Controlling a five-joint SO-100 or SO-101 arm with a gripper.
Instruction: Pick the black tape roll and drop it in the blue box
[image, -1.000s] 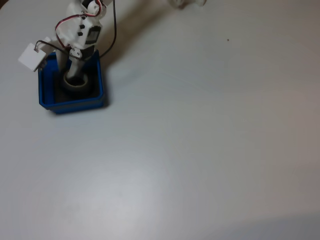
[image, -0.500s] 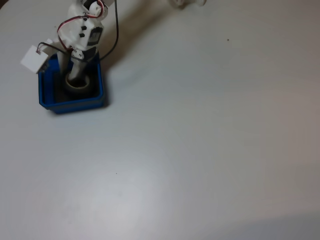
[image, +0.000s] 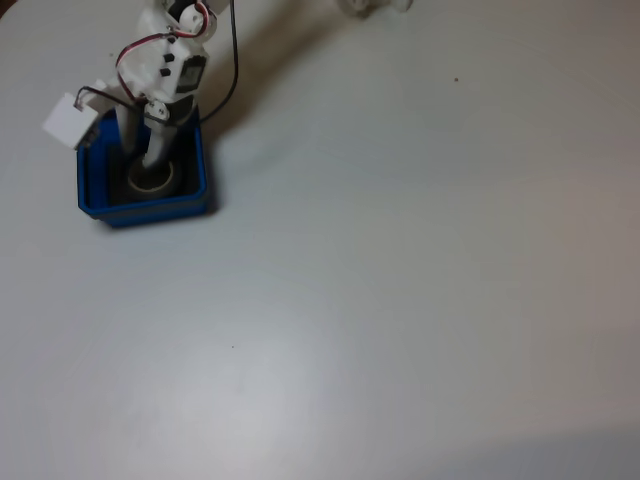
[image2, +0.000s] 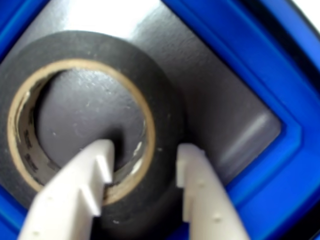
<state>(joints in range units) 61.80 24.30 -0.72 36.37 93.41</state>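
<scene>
The black tape roll (image: 150, 182) lies flat on the dark bottom of the blue box (image: 140, 210) at the table's upper left in the fixed view. My gripper (image: 150, 165) reaches down into the box over the roll. Up close in the wrist view, the black tape roll (image2: 160, 90) shows its beige core and rests on the grey floor inside the blue box (image2: 240, 65). My gripper (image2: 146, 150) is open and straddles the roll's wall. One white finger (image2: 75, 190) is inside the core, the other (image2: 200, 190) outside, each with a small gap to the tape.
The white arm with red and black wires (image: 170, 60) leans in from the top left, with a small white block (image: 68, 120) beside the box. The white table (image: 400, 280) spreads wide to the right and front. A white object (image: 375, 5) sits at the top edge.
The tape roll has gone from held and tilted to lying flat on the box floor. The fingers have parted from its wall. The arm has shifted slightly.
</scene>
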